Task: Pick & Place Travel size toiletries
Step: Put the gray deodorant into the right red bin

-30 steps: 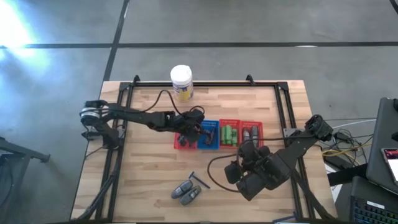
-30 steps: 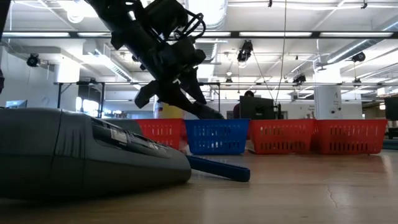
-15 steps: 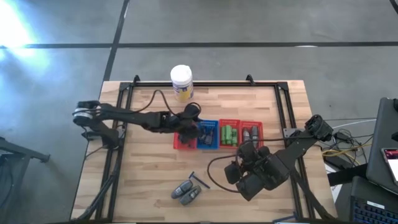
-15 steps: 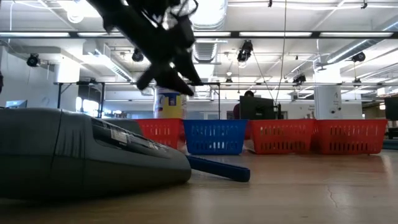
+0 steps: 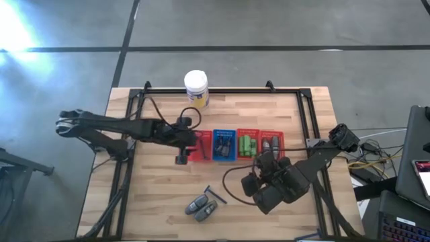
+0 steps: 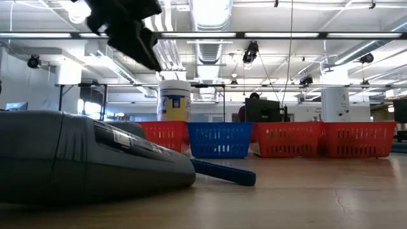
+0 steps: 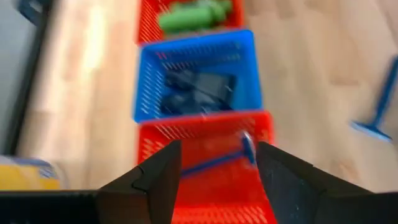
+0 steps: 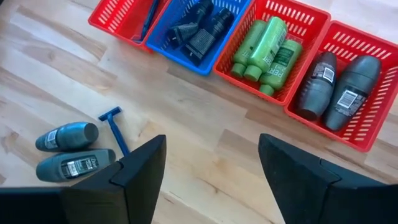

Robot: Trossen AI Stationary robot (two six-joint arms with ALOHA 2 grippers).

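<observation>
three items still loose on the table: two grey bottles lying side by side and a blue razor just beside them, near the front edge. everything else is sorted: one razor in the leftmost red basket, black tubes in the blue basket, green bottles in the next red basket, two more grey bottles in the far right red basket.

my left gripper hangs over the left part of the leftmost basket, fingers spread and empty. my right gripper hovers in front of the baskets, right of the loose items, fingers apart, holding nothing.

risks as i see them: the loose razor is thin and lies flat, so a pinch could slip off or skid it into the bottles. the bottles touch each other, so closing on one may roll the other away. both arms sit close to the basket row; reaching for the same pile could clip a basket or each other. white jar at the back is well clear.
</observation>
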